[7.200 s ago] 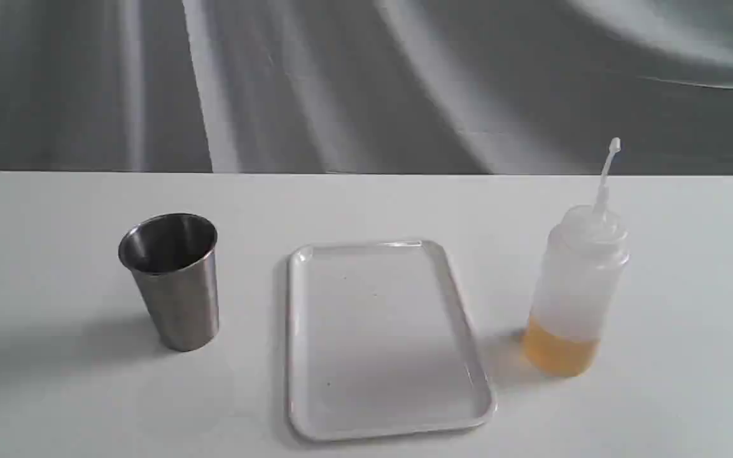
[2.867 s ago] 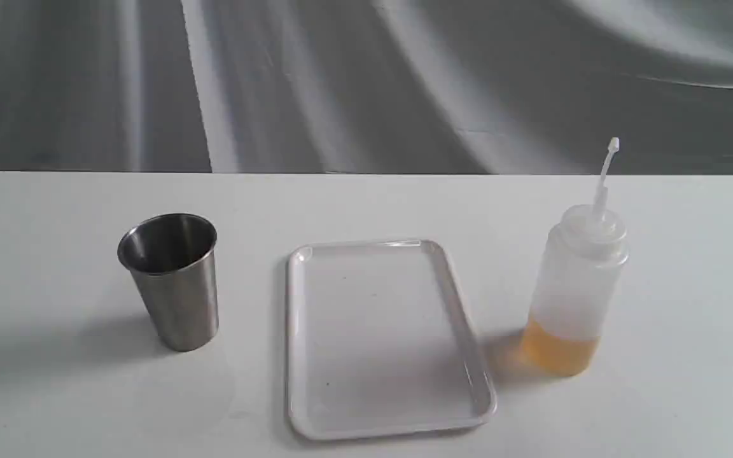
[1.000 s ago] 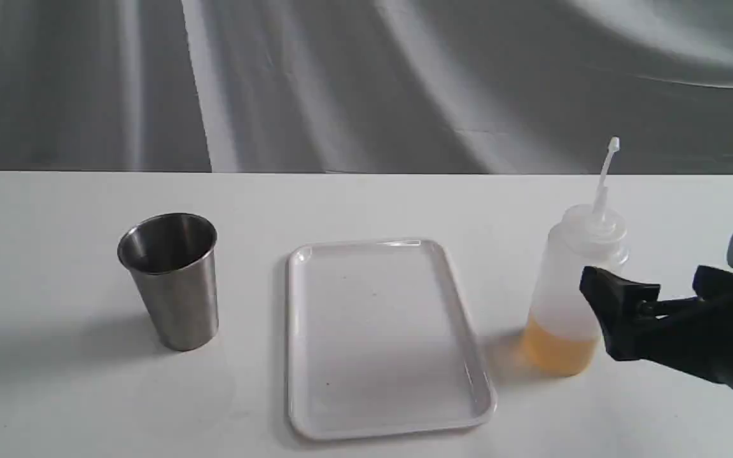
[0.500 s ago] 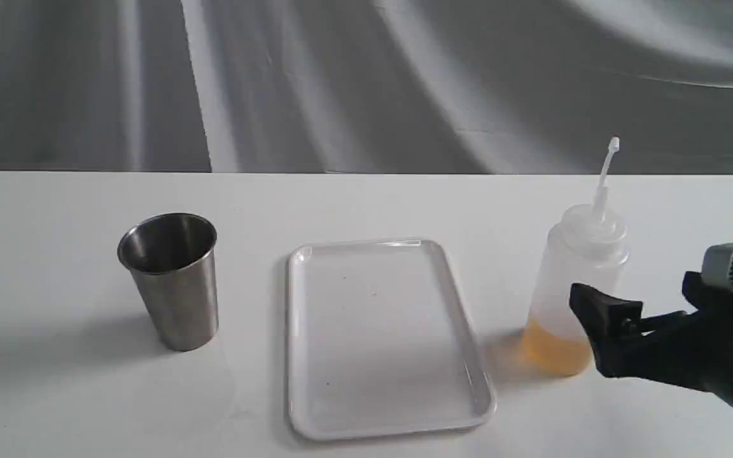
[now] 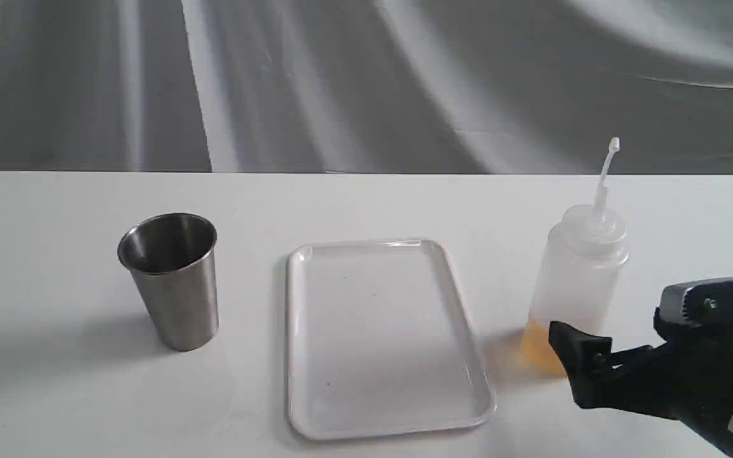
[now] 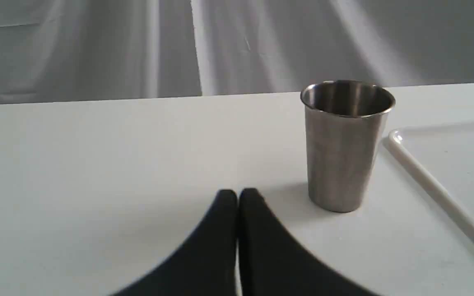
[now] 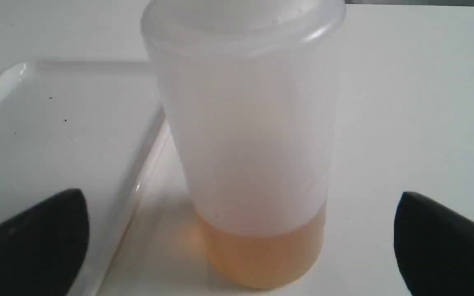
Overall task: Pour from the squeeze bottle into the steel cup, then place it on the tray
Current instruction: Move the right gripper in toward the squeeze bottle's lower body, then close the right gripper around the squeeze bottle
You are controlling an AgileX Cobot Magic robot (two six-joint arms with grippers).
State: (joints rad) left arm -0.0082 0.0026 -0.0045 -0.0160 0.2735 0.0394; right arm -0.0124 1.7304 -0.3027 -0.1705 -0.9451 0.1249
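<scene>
The squeeze bottle [image 5: 579,280] stands upright on the right of the table, amber liquid at its bottom, nozzle pointing up. My right gripper [image 5: 589,366] is low beside its base, open; in the right wrist view its fingers [image 7: 35,238] stand wide on either side of the squeeze bottle [image 7: 249,135] without touching it. The steel cup [image 5: 169,280] stands upright at the left. Between them lies the tray [image 5: 291,343] with nothing on it. My left gripper [image 6: 237,196] is shut on nothing, well above the table, short of the steel cup [image 6: 346,144].
White tabletop [image 5: 55,394] with a grey draped backdrop behind its far edge. The tray's rim [image 7: 138,172] runs close beside the bottle's base. The left arm does not show in the exterior view.
My right gripper came in from the right edge, then dropped lower and slid left toward the bottle's base. Bottle, cup and tray have not moved.
</scene>
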